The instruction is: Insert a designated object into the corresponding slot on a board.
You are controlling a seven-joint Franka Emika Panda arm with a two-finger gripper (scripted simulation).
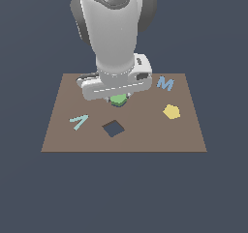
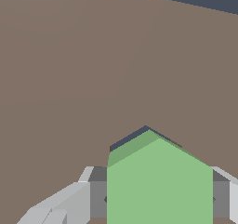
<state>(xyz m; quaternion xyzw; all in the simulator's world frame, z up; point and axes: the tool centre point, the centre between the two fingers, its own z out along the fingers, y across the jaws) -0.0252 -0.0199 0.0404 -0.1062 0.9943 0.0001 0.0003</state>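
The green many-sided block (image 1: 118, 100) (image 2: 158, 181) sits low over the brown board (image 1: 150, 138) (image 2: 69, 79), under my wrist. My gripper (image 1: 117, 96) (image 2: 159, 199) is shut on it, and grey fingers (image 2: 96, 195) press both of its flat sides. In the wrist view a thin dark strip of the slot (image 2: 126, 139) shows right behind the block's far edge. The block covers the remainder of the slot. In the exterior view a thin dark strip of the slot shows along the block's front edge.
A dark diamond-turned square hole (image 1: 113, 128) lies in front of the block. A yellow polygon block (image 1: 171, 111) and a light blue letter M (image 1: 165, 83) lie toward the exterior view's right. A pale teal letter piece (image 1: 79, 121) lies toward its left.
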